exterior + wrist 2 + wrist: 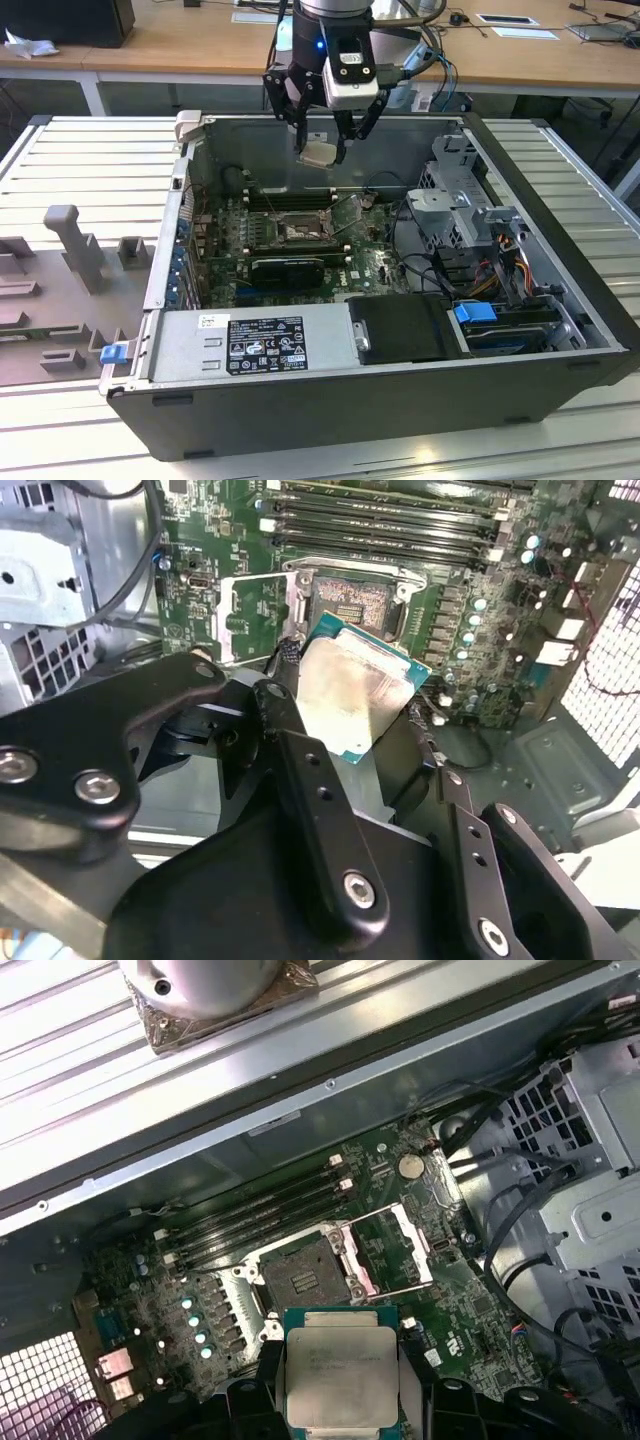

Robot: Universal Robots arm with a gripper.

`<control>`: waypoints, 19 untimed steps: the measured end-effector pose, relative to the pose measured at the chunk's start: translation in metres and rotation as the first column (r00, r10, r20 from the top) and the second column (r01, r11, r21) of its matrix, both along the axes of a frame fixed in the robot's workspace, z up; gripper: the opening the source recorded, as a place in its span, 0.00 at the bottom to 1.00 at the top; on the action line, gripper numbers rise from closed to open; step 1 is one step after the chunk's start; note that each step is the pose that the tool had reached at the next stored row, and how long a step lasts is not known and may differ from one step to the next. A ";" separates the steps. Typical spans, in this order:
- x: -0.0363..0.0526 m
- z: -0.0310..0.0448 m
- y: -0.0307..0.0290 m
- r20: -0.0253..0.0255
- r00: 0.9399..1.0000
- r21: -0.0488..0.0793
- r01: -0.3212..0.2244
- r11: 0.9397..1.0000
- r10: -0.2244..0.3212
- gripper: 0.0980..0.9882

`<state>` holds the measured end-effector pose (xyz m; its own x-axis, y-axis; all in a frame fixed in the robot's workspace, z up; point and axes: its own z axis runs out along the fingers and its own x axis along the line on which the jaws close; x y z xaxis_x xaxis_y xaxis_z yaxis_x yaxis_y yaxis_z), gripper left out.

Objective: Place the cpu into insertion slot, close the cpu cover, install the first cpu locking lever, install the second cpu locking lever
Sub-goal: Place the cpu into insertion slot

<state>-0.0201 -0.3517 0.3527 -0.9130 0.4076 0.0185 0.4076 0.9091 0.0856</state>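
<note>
My gripper (320, 150) is shut on the cpu (318, 154), a flat square chip with a pale metal top, and holds it above the open computer case near the far wall. In both wrist views the cpu (350, 692) (342, 1372) sits between the black fingers (300, 780). The insertion slot (297, 232) (352, 604) (300, 1280) lies open on the green board, below and apart from the chip, with nothing in it. The cpu cover (250, 615) (392, 1250) is swung open beside the socket.
Long black memory slots (260, 1210) run beside the socket toward the far case wall (330, 135). A black expansion card (288, 268) lies on the near side. A power supply (250, 340) and drive cage (460, 200) with cables flank the board. Grey fixtures (75, 245) stand on the table at the exterior view's left.
</note>
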 end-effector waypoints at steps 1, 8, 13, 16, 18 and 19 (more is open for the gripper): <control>0.0000 -0.0002 0.0000 0.000 1.000 0.000 0.013 1.000 -0.013 0.50; 0.0000 -0.0019 0.0001 0.000 0.994 -0.002 0.106 0.994 -0.106 0.50; 0.0000 -0.0026 0.0002 0.000 0.986 -0.002 0.167 0.986 -0.167 0.50; 0.0000 -0.0031 0.0002 0.000 0.972 -0.002 0.233 0.972 -0.233 0.50; 0.0000 -0.0034 0.0002 0.000 0.964 -0.002 0.265 0.964 -0.265 0.50; 0.0000 -0.0035 0.0002 0.000 0.961 -0.002 0.276 0.961 -0.276 0.50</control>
<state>-0.0201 -0.3515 0.3492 -0.7648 0.6440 0.0172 0.6429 0.7614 0.0835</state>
